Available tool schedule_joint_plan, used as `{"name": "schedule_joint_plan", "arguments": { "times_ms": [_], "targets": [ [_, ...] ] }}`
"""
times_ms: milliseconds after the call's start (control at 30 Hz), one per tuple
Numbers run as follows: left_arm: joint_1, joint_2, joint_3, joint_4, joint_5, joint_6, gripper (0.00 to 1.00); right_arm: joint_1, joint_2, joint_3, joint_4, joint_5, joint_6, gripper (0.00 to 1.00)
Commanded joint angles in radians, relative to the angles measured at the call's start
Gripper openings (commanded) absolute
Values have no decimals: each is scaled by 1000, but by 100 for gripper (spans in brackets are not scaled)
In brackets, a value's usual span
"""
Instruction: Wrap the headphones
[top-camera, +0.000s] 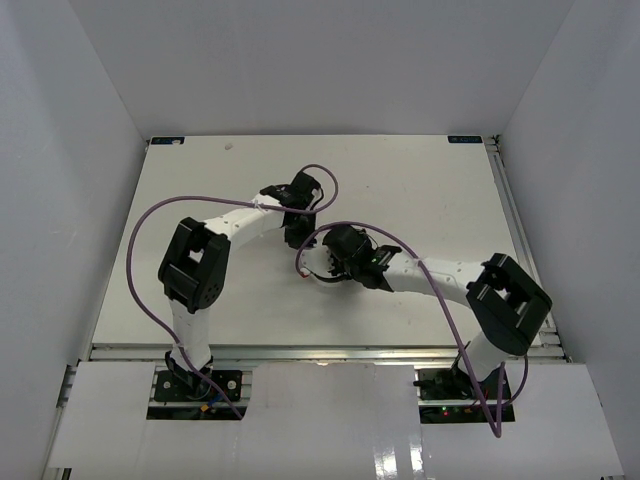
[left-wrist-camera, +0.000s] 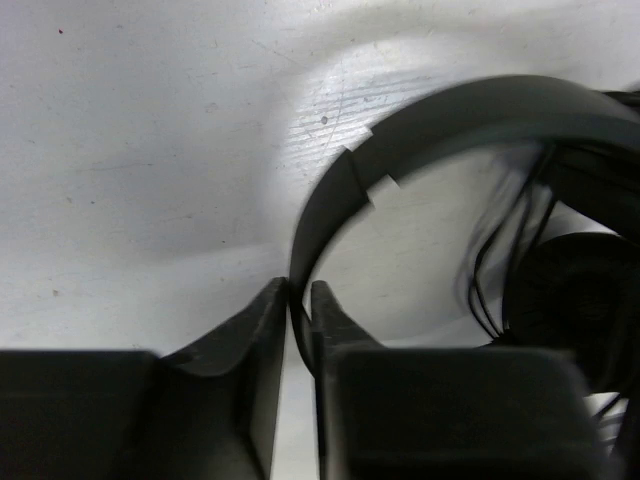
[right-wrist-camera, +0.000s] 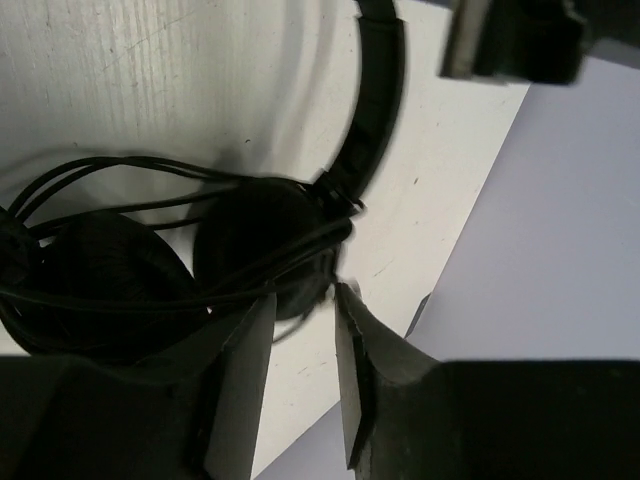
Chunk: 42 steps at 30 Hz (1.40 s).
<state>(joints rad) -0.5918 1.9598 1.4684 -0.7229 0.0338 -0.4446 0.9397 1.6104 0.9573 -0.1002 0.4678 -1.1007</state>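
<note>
We clamp the left gripper (left-wrist-camera: 298, 292) on the headphones (left-wrist-camera: 480, 110) band, likely as an anchor, while the right gripper (right-wrist-camera: 305, 300), jaws apart, hovers over the cord (right-wrist-camera: 110, 165).

No text, label, brand, number or sign can be read in any view. The headphones (right-wrist-camera: 250, 240) show plain black. Two small blue patches (top-camera: 166, 141) at the far corners of the surface (top-camera: 420, 180) are too small to read.
</note>
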Motion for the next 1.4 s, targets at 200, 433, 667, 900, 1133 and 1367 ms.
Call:
{"name": "schedule_joint_plan", "arguments": {
  "times_ms": [200,433,667,900,1133,1367],
  "targets": [
    [31,-54,40,-12,17,-1,69,-46,-100,62,-123,-97,58,69],
    [41,-144,55,-18,27,38,86,-122,-254,146,-248,-248,154,87],
    [44,-234,55,-24,60,78,93,-218,-286,183,-305,-387,243,91],
    [48,-420,-71,33,85,109,96,-375,-332,191,-324,-719,440,92],
    [56,-879,-463,389,286,85,98,-634,-479,107,-282,-968,793,94],
    [61,-1254,-770,536,306,56,98,-679,-708,-42,-185,-752,917,90]
  ]
}}
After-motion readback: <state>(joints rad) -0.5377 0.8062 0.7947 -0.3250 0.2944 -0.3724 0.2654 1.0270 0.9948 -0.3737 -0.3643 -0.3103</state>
